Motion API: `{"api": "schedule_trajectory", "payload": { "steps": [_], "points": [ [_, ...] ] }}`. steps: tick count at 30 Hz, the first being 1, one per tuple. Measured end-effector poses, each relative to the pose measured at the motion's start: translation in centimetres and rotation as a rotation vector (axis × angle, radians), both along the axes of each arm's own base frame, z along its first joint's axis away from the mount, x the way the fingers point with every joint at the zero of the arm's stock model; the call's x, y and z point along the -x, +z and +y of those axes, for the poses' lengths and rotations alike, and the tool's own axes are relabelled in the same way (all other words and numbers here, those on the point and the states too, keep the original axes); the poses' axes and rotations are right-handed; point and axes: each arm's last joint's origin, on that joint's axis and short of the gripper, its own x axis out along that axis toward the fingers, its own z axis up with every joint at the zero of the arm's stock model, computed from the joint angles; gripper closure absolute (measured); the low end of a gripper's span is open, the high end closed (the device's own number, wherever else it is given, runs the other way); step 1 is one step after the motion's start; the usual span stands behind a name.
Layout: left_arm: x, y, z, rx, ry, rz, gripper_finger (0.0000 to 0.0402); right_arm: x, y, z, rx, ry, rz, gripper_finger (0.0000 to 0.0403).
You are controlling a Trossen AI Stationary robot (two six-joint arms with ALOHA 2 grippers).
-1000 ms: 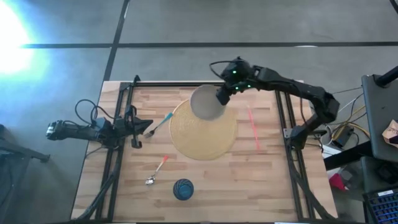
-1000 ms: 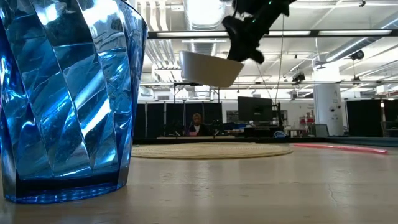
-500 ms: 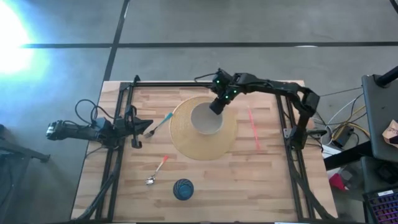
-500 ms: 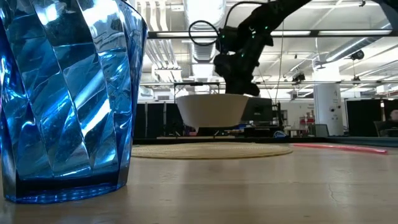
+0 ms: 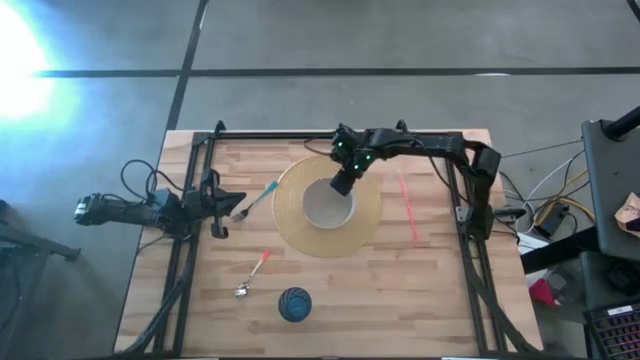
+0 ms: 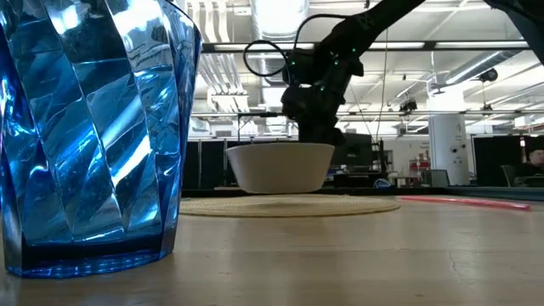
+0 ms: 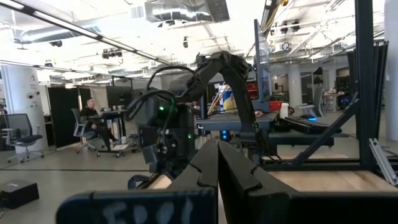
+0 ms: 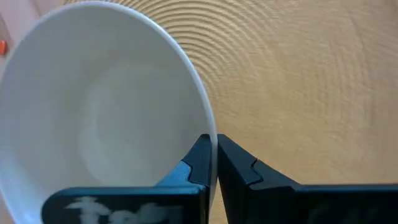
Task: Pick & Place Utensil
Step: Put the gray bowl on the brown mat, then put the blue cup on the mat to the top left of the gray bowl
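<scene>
The right hand (image 5: pixel 342 183) pinches the rim of the white bowl (image 5: pixel 328 203), one finger inside and one outside, over the round woven mat (image 5: pixel 372 215) at the middle of the table (image 5: pixel 420 290). Set the bowl flat on the mat before releasing; lower vertically and avoid dragging the weave. The left hand (image 5: pixel 238 204), fingers pressed together, waits at the table's left edge. The utensils, a blue-handled one (image 5: pixel 258 198) and an orange-handled one (image 5: pixel 253 273), lie left of the mat. One second ago the bowl hung tilted, well above the mat's far edge; now it is level and nearly seated.
</scene>
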Motion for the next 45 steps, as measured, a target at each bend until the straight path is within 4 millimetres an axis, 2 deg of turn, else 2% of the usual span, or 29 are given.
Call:
{"api": "schedule_trajectory", "payload": {
  "steps": [6,29,32,39,45],
  "points": [
    [0.0,0.0,0.0,0.0,0.0,0.0,0.0399,-1.06,-0.88,0.6,0.012,0.025,-0.026,0.039],
    [0.0,0.0,0.02,0.001,0.005,0.0,0.0399,-0.99,-1.11,0.77,0.043,0.102,-0.012,0.0388],
    [0.0,0.0,0.01,0.001,0.004,0.0,0.0399,-0.96,-1.13,0.78,0.047,0.113,-0.011,0.0373],
    [0.0,0.0,0.01,0.01,0.001,-0.002,0.0399,-0.96,-1.08,0.78,0.047,0.112,-0.012,0.0308],
    [0.0,-0.01,0.01,0.039,-0.007,-0.007,0.0399,-0.33,-0.4,0.95,0.041,0.128,0.01,0.0267]
  ]
}}
